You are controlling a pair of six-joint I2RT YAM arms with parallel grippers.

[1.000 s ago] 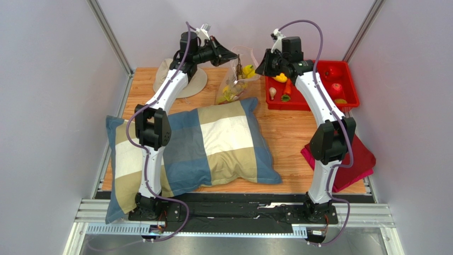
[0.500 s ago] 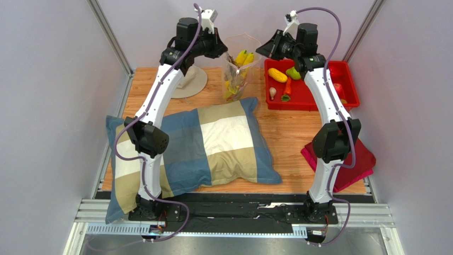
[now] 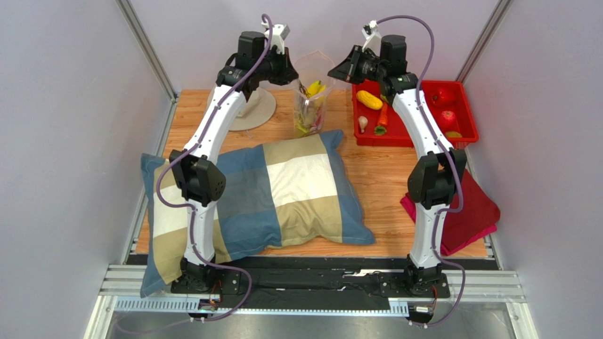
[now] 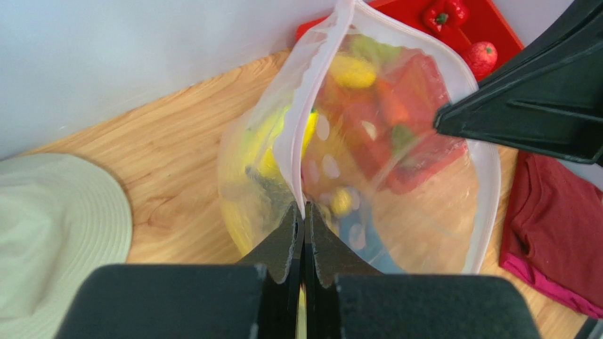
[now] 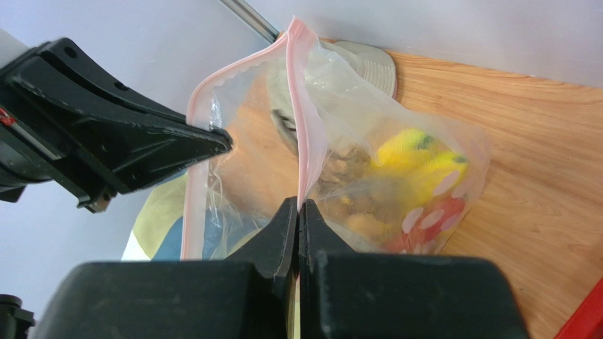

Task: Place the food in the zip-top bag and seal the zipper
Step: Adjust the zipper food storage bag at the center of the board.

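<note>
The clear zip-top bag (image 3: 312, 99) hangs upright between my two grippers above the back of the table, its mouth wide open. My left gripper (image 4: 303, 212) is shut on the left side of the pink zipper strip (image 4: 301, 113). My right gripper (image 5: 298, 206) is shut on the opposite side of the strip (image 5: 308, 106). Yellow bananas (image 5: 417, 166) and other toy food lie in the bottom of the bag. More food stays in the red tray (image 3: 463, 106): a yellow piece (image 3: 369, 99), an orange carrot (image 3: 383, 115), a red pepper (image 3: 441, 95) and a red apple (image 3: 448, 116).
A beige bucket hat (image 3: 251, 109) lies at the back left. A blue, tan and white checked pillow (image 3: 269, 194) covers the table's middle and left. A folded red cloth (image 3: 471, 212) lies at the right edge. Walls close in at the back and sides.
The right gripper has risen, and both grippers have pulled the bag's mouth apart, then moved a little closer together; the bag now hangs upright and narrower.
</note>
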